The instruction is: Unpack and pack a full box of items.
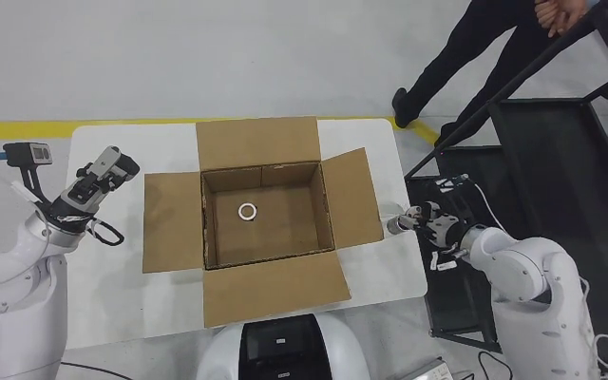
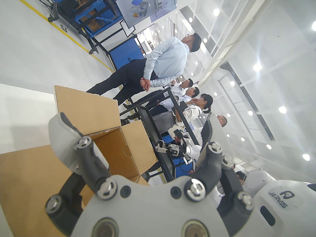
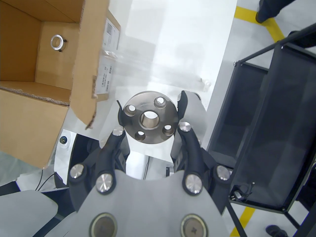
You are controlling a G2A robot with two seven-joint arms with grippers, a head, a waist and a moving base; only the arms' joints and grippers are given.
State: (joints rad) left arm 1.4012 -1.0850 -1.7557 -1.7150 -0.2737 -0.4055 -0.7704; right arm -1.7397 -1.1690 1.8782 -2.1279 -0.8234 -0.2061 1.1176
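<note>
An open cardboard box (image 1: 261, 147) sits mid-table with its four flaps spread out. On its floor lies a small silver ring (image 1: 248, 211), also seen as the ring (image 3: 57, 42) from the right wrist. My right gripper (image 3: 150, 110) is shut on a round metal flange (image 3: 150, 117) with a centre bore and several bolt holes. It hangs at the table's right edge, past the box's right flap, where the top view shows the right gripper (image 1: 399, 223). My left gripper (image 2: 133, 129) is open and holds nothing, raised left of the box (image 2: 118, 146); the left gripper (image 1: 112, 163) points toward it.
A black rack cart (image 1: 532, 152) stands just right of the white table (image 1: 123, 285). Yellow floor tape (image 1: 95, 124) runs behind the table. A person's legs stand beyond the table's far right corner, by the cart.
</note>
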